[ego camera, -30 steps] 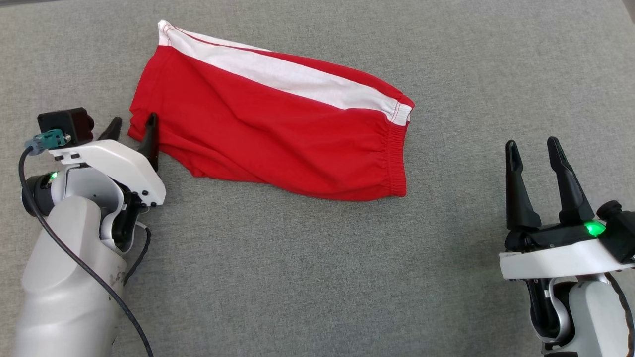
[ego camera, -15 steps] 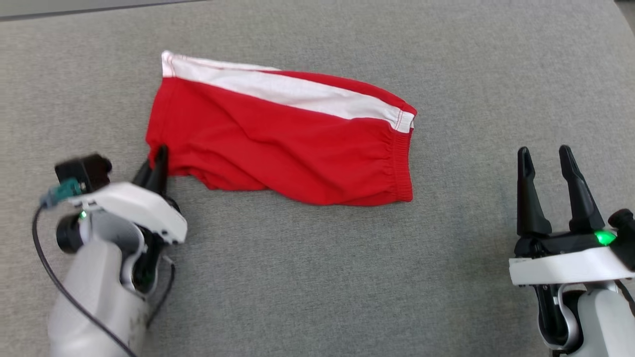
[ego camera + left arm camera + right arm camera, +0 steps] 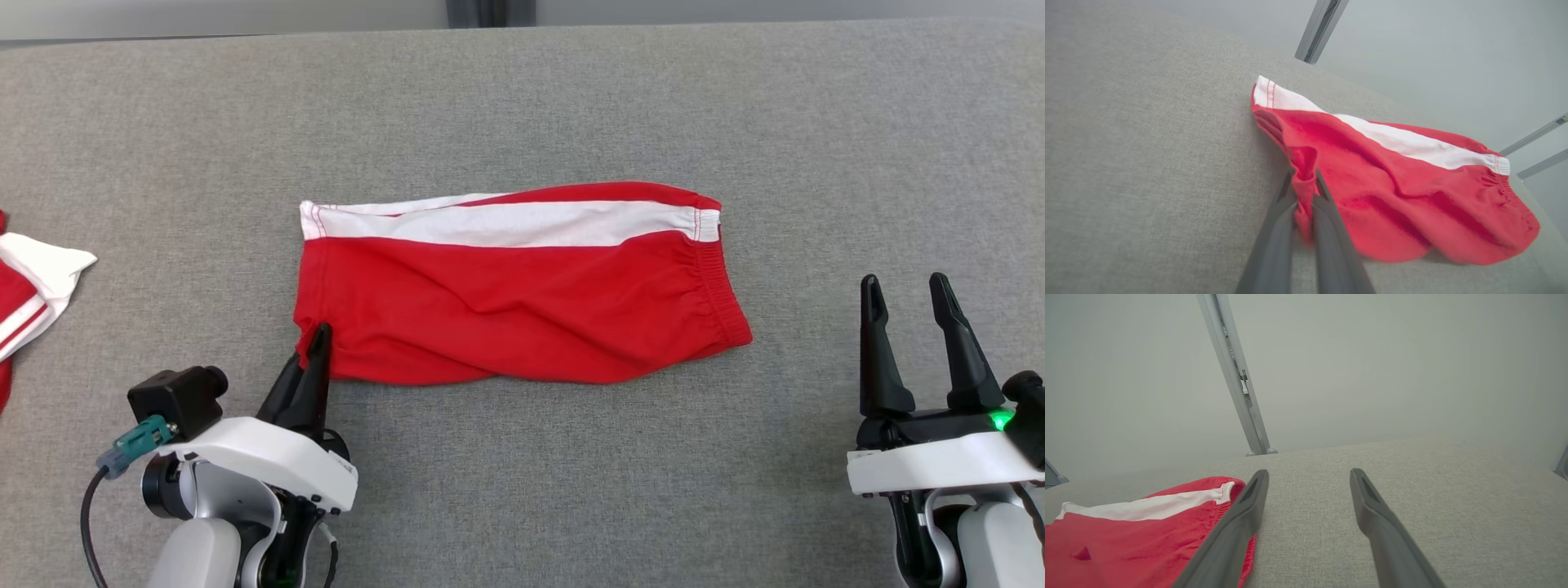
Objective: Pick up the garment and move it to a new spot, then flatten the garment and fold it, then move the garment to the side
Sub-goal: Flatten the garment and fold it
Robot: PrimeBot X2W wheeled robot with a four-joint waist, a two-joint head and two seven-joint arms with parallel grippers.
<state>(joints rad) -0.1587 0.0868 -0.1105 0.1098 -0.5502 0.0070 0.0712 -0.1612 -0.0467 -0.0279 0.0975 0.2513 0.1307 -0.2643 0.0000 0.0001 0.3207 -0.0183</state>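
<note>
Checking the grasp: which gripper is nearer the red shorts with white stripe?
Left. The left gripper pinches the red white-striped shorts' corner; the right gripper stands open beyond the waistband.

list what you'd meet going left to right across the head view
red and white cloth at the left edge → left gripper, fingers shut → garment, its near left corner pinched in that gripper → right gripper, fingers open, clear of the garment
</note>
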